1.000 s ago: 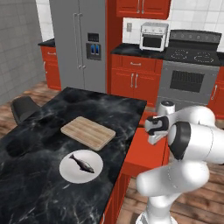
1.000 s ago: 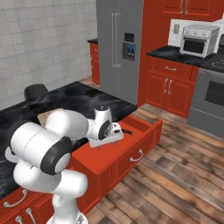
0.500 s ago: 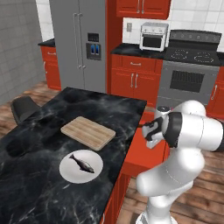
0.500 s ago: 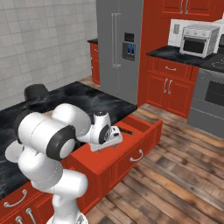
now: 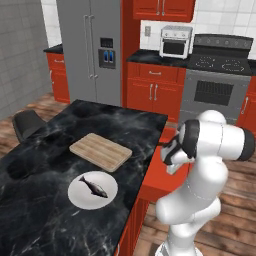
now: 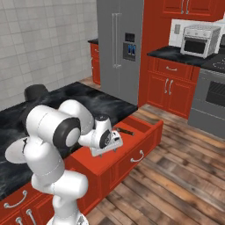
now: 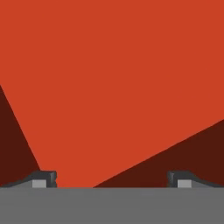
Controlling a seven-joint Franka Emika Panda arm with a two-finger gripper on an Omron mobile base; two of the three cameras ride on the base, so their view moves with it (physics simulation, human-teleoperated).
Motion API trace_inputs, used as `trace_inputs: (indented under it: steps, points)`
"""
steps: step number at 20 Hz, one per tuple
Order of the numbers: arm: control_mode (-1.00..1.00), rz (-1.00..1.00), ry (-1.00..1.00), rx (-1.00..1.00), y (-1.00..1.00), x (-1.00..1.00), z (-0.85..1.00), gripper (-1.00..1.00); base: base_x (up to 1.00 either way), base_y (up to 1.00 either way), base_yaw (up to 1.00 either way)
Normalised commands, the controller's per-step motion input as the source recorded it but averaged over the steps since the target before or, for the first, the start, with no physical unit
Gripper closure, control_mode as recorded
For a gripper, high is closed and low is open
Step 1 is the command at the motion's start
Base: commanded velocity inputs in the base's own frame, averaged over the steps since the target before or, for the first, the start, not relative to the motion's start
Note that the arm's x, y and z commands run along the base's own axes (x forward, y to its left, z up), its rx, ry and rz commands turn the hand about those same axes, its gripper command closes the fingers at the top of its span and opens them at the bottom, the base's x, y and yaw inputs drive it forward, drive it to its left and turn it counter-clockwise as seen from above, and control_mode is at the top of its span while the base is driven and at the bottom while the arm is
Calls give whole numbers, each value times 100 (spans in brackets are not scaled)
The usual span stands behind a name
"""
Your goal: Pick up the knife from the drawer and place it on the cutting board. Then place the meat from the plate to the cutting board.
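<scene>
**Open claw hangs over the drawer, knife yet to be lifted**

The gripper [image 7: 112, 178], its jaws spread wide and empty, points down into the pulled-out red drawer [image 6: 132, 147], with red floor between the two finger tips. The knife [image 6: 125, 130] lies on the drawer floor just beyond the hand, toward the far end; how it sits against the jaws is hard to judge from this angle. On the dark counter, the cutting board [image 5: 101, 151] lies bare, and the meat [image 5: 93, 186] rests on the white plate [image 5: 75, 192] beside it. The first step is in hand: the next move likely calls for shifting over the handle, lowering, then closing.
</scene>
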Motion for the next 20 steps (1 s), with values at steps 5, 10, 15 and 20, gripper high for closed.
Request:
trace_inputs:
  steps: [5,10,15,20]
  points:
    - [-100,7,4,0,0,12,-31,-100,0,0,0]
    - [-100,6,0,0,-4,11,-19,-100,0,0,0]
    - [-100,6,3,0,-6,7,-24,-100,0,0,0]
    - [-100,5,7,0,-13,2,-31,-100,0,0,0]
